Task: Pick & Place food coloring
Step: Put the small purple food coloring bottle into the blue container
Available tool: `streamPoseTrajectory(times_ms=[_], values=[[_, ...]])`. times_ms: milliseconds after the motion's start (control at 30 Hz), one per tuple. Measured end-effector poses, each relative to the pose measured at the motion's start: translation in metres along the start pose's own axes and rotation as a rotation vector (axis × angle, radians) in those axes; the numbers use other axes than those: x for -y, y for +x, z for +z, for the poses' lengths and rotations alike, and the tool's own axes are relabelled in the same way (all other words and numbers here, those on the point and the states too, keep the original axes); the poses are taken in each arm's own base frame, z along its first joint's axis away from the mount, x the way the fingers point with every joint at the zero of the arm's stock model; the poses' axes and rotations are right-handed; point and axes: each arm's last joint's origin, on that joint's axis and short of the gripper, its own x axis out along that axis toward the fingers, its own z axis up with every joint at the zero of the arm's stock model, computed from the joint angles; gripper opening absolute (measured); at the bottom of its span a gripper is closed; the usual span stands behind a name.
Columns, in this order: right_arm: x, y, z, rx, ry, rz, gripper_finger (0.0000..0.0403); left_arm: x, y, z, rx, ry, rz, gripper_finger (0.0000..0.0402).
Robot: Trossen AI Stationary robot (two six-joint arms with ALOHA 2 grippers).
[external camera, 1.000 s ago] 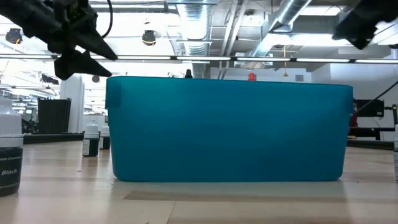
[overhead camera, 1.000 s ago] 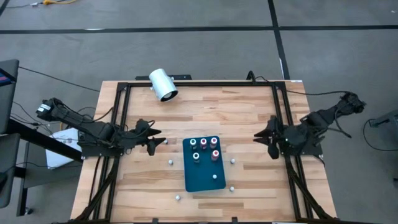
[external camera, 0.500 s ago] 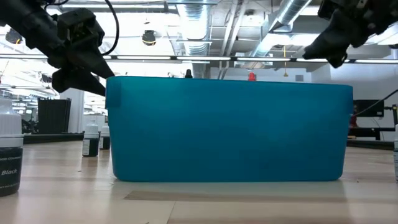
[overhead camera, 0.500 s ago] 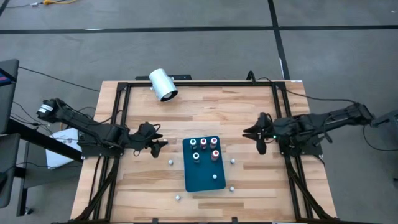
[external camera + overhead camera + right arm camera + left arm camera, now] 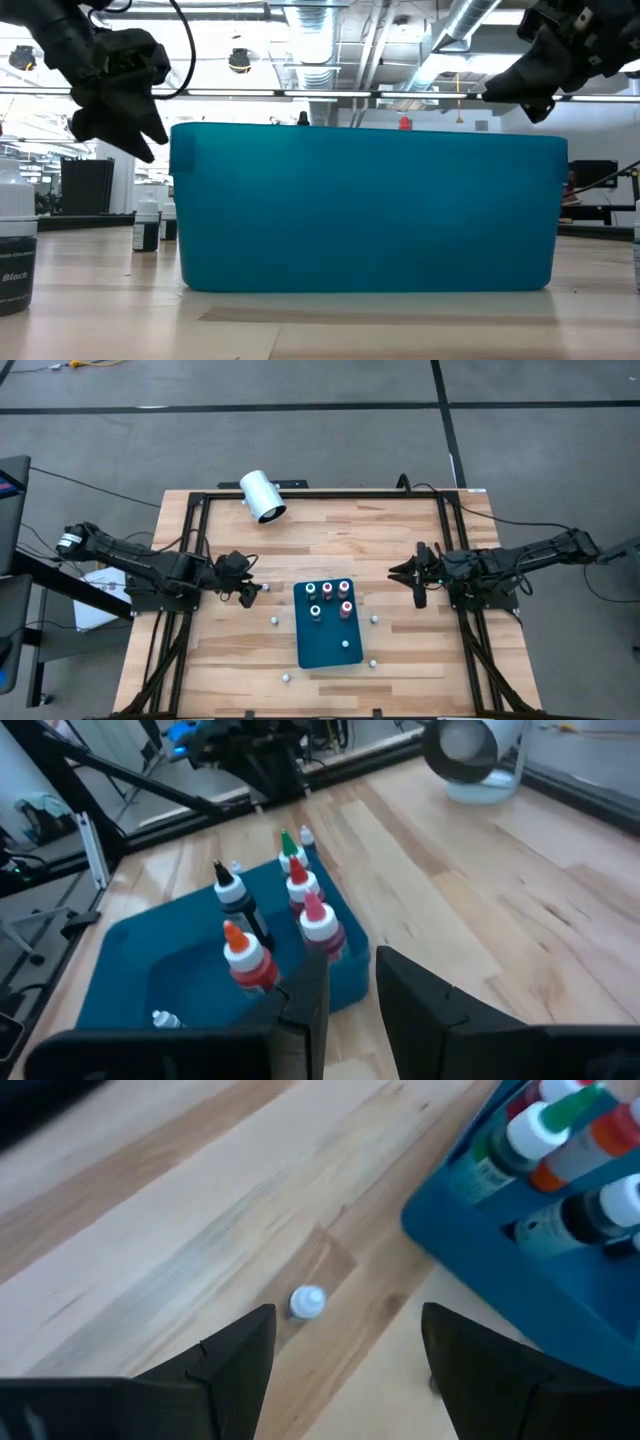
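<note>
The right arm has reached inward since a second ago. Between the two sets of fingers, the teal rectangular tray (image 5: 328, 632) lies on the pale wooden surface (image 5: 400, 540), holding the small food coloring bottles (image 5: 329, 598). Left fingers (image 5: 248, 589) hang released above a loose small white-capped bottle (image 5: 308, 1301). Right fingers (image 5: 415, 578) hover nearly clenched, grasping nothing, pointing at the bottles.

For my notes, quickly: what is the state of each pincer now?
Left pincer: open, empty, above a small white-capped bottle.
Right pincer: nearly closed, empty, aimed at the blue tray.
</note>
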Motion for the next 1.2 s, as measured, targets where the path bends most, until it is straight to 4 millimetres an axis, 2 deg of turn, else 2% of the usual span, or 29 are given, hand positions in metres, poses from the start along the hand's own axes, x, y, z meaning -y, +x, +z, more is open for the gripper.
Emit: streamPoseTrajectory(times_ms=[267,767,933,1200], values=[[0.001,0.000,-0.003,-0.001,0.011,-0.005,0.0077,-0.003,0.004,0.006,-0.033,-0.088,0.047,0.0242],[0.011,0.002,-0.001,0.004,-0.011,-0.035,0.0077,0.008,0.040,0.024,-0.304,-0.078,0.218,0.0242],[0.014,-0.004,0.004,0.040,-0.016,0.005,0.0076,0.011,0.049,0.023,-0.356,-0.059,0.232,0.0242],[0.017,-0.021,0.011,0.144,-0.030,0.011,0.0076,0.010,0.048,0.023,-0.352,-0.059,0.245,0.0242]])
